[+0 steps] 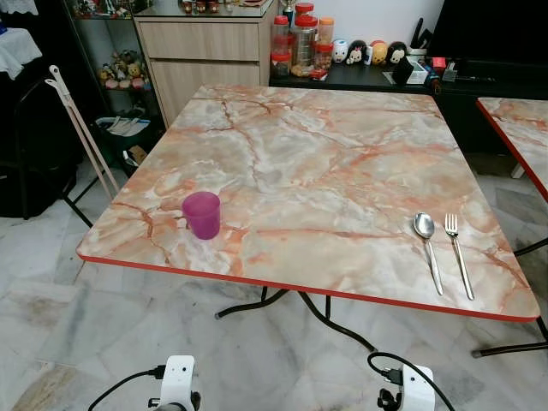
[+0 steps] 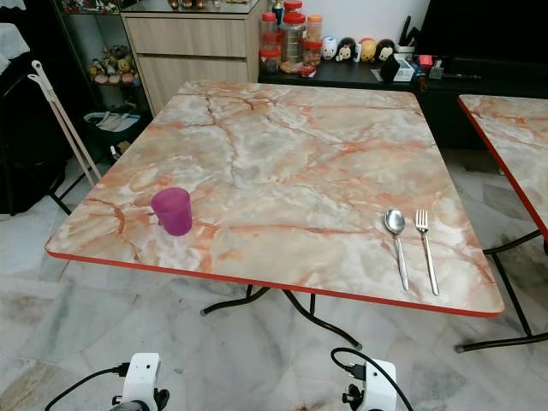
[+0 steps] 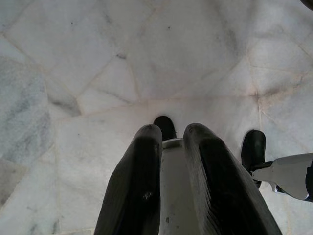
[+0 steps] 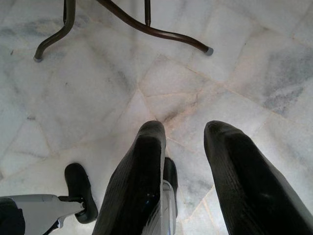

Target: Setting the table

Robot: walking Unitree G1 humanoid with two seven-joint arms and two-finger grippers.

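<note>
Left eye view: a purple plastic cup stands near the marble-patterned bench's left front corner; a steel spoon and fork lie side by side at the right front. Both grippers hang over the floor, left gripper jaws narrowly parted, right gripper jaws spread.

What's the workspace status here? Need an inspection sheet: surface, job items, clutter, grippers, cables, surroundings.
Surface: marble-pattern table with red edge, level.
Job's things: purple cup upright near front left corner; spoon and fork lying side by side, apart, near front right corner.
Clutter: nothing seen on the table.
Grippers: left gripper and right gripper hang low over the floor, both open, holding nothing.
Cables: black cables at both wrists.
Surroundings: marble floor; jars and figurines on the shelf behind; second table to the right.
</note>
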